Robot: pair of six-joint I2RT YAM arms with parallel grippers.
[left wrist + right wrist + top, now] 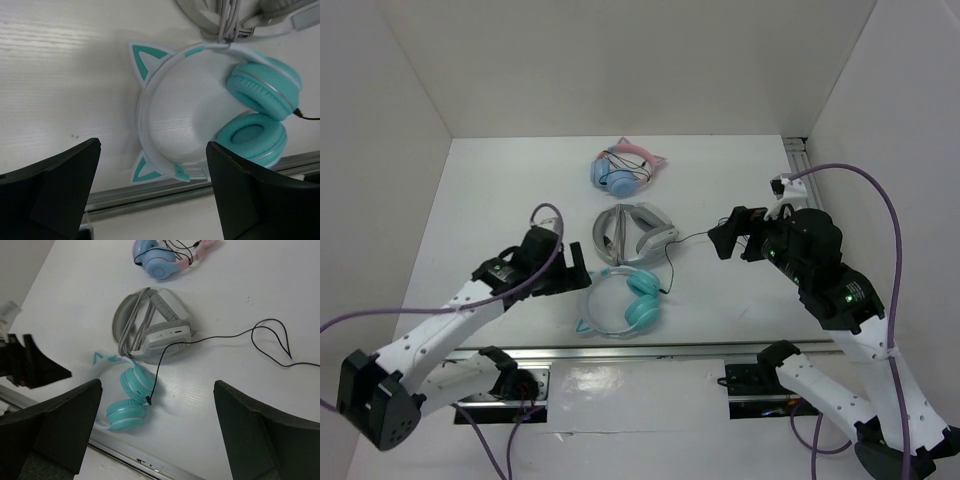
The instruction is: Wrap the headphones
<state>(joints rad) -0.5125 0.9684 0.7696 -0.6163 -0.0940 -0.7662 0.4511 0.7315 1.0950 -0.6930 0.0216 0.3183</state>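
The teal headphones lie flat near the table's front edge, with the white headband and cat ears to the left. They also show in the left wrist view and the right wrist view. The thin black cable runs from one ear cup past the grey headphones and loops on the table to the right. My left gripper is open and empty just left of the headband, which lies below its jaws. My right gripper is open and empty above the cable's far end.
Grey-white headphones lie just behind the teal ones and touch the headband. Blue-and-pink cat-ear headphones lie farther back. A metal rail runs along the front edge. White walls stand on three sides.
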